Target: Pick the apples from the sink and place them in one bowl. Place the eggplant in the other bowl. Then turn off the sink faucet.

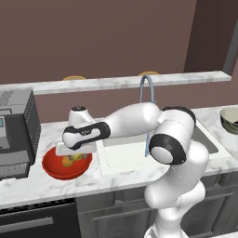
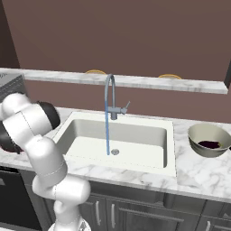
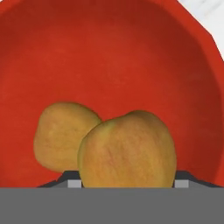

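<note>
Jaws part-open around 1 apple (image 3: 129, 151), inside red bowl (image 3: 109, 57).

red bowl (image 3: 109, 52): smooth, faintly glossy, plastic-looking
apples (image 3: 127, 151): matt, finely speckled yellow-brown skin
counter (image 2: 198, 173): polished white marble with grey veins
sink (image 2: 149, 135): smooth matt white basin, small metal drain near the middle
faucet (image 2: 109, 97): brushed grey metal
grey-green bowl (image 2: 208, 140): smooth, pale rim, dull sheen
arm (image 1: 135, 118): glossy white shell, dark matt joints
</note>
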